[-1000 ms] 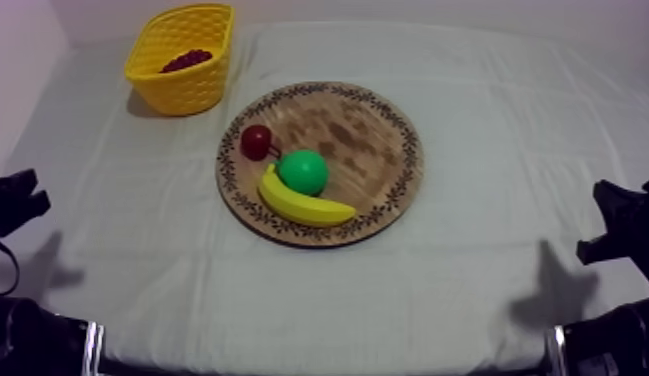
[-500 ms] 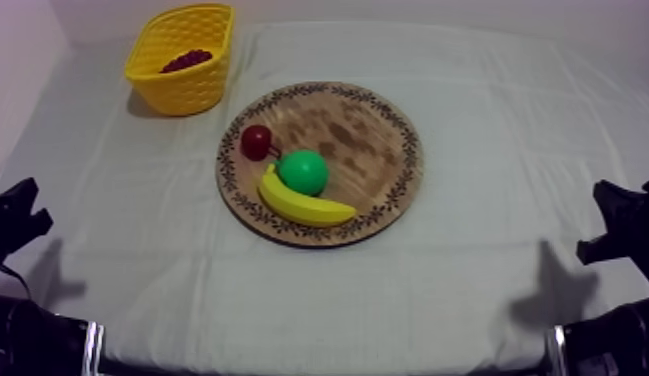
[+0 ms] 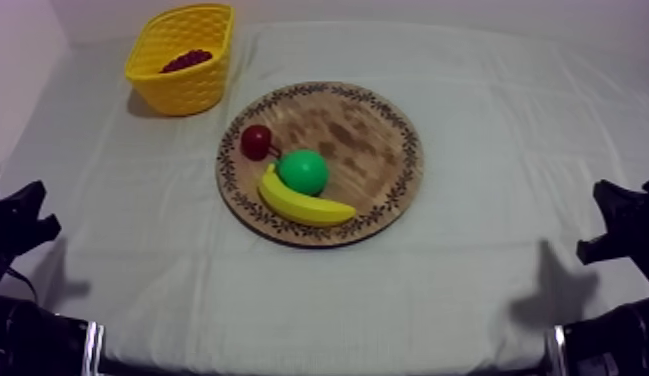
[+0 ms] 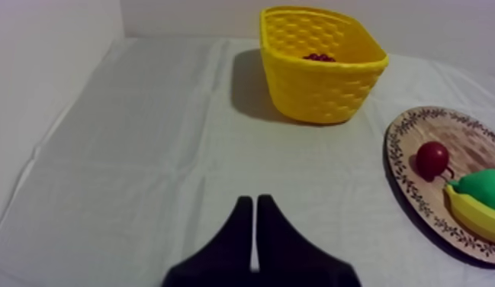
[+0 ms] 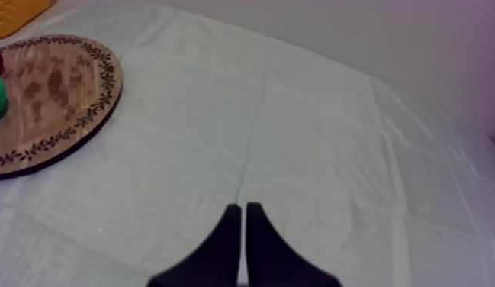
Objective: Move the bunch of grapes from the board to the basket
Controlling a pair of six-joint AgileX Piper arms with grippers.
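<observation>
— What is closest to us?
— The left gripper (image 4: 254,202), with its two black fingers. They are pressed together into a thin point, and nothing is held in them. It hangs low over the grey-white cloth (image 4: 143,153) at the left side of the table.
— And the other one?
— The right gripper (image 5: 243,207) is the same: black fingers squeezed together, holding nothing, low over the cloth at the right side. Both are well apart from the fruit.
— What is a bit farther away?
— The round wooden board with a patterned rim (image 3: 358,130), in the middle of the table. The long yellow toy banana (image 3: 303,205) lies on its near side. The green toy pear (image 3: 304,171) sits just behind the banana, touching it. The small red fruit (image 3: 255,141) is farther back, near the board's left rim and just beside the pear.
— Where are the grapes?
— The dark red bunch of grapes (image 3: 186,60) lies inside the yellow basket (image 3: 178,95) with the bumpy walls.
— Where is that basket?
— Far back on the left side of the table, standing upright on the cloth, near the board but not touching it. In the left wrist view the grapes just peek over its rim.
</observation>
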